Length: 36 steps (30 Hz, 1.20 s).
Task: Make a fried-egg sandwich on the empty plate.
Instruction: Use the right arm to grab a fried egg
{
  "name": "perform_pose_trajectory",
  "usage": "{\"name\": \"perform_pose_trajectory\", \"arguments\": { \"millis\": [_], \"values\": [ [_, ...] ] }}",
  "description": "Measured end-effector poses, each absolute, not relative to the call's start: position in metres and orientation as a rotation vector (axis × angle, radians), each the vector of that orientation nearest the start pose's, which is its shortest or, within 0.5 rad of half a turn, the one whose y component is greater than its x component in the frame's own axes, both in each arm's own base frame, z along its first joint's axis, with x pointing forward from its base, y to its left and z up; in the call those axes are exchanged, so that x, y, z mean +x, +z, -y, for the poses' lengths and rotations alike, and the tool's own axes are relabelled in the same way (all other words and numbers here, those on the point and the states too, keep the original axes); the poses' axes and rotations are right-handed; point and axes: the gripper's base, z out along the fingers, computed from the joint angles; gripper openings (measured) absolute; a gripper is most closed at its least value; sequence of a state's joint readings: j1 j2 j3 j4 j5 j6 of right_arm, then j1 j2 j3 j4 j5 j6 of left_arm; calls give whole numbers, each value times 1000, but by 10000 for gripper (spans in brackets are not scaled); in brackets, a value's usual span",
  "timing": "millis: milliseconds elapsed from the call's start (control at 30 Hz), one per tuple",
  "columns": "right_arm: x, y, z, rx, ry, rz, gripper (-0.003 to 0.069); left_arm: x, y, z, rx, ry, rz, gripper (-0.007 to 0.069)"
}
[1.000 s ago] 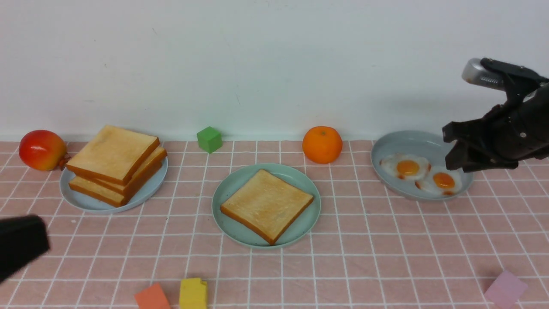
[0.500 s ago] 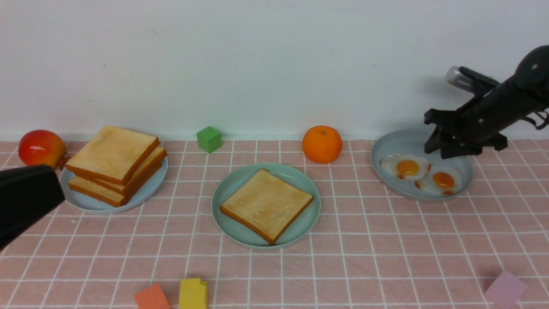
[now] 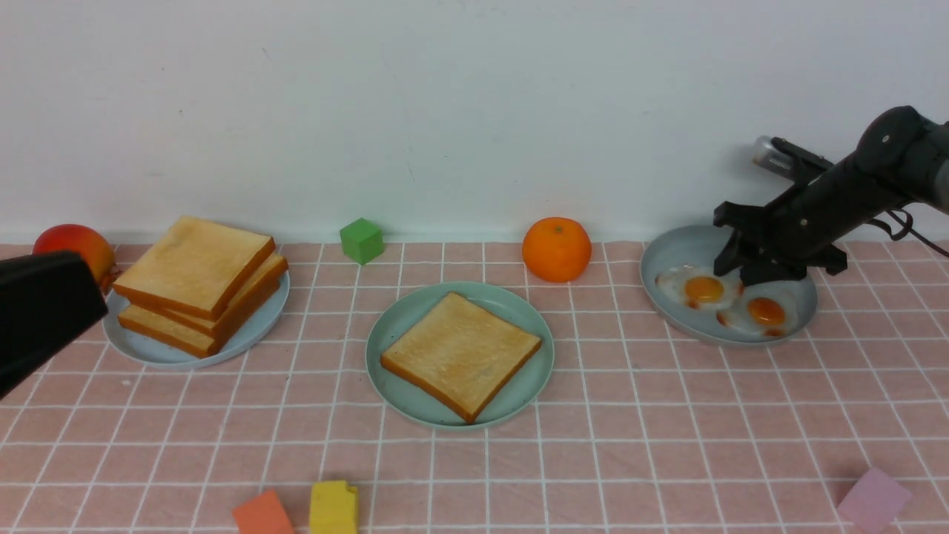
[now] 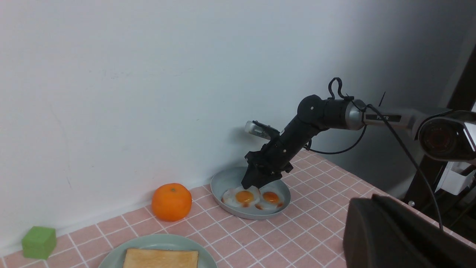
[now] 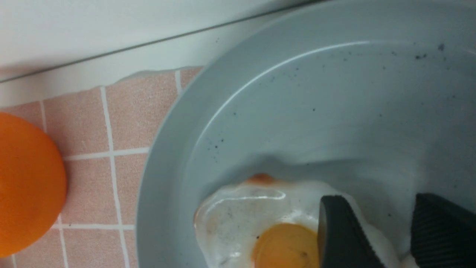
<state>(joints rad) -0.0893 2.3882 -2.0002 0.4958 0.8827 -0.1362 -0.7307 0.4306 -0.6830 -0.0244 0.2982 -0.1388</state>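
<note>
The black right gripper (image 3: pixel 744 273), fingers apart, is low over a flat white fried egg with an orange yolk (image 3: pixel 700 288) on the round grey plate (image 3: pixel 678 248), while one square golden-brown toast slice (image 3: pixel 461 354) lies on the round mint-green plate (image 3: pixel 393 334).

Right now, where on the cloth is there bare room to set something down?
The widest bare patch is the front cloth between the yellow block and the pink block. A smaller one lies between the mint plate and the grey plate. Crowded: the back row, where the right gripper is down at the eggs.
</note>
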Motion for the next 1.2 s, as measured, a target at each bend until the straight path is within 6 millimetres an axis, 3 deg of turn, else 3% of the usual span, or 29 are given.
{"name": "perform_pose_trajectory", "arguments": {
  "millis": [567,867,1033,1200],
  "values": [
    [513,159,9,245,594,-2678,297,60,384,53,467,-670,-1497,-13],
    [512,161,8,210,615,-2688,130,60,384,53,468,-669,-1500,-13],
    [510,175,9,199,625,-2665,104,60,383,53,469,-668,-1500,-13],
    [500,217,8,87,609,-2620,71,60,380,53,479,-658,-1536,-13]
  ]
}}
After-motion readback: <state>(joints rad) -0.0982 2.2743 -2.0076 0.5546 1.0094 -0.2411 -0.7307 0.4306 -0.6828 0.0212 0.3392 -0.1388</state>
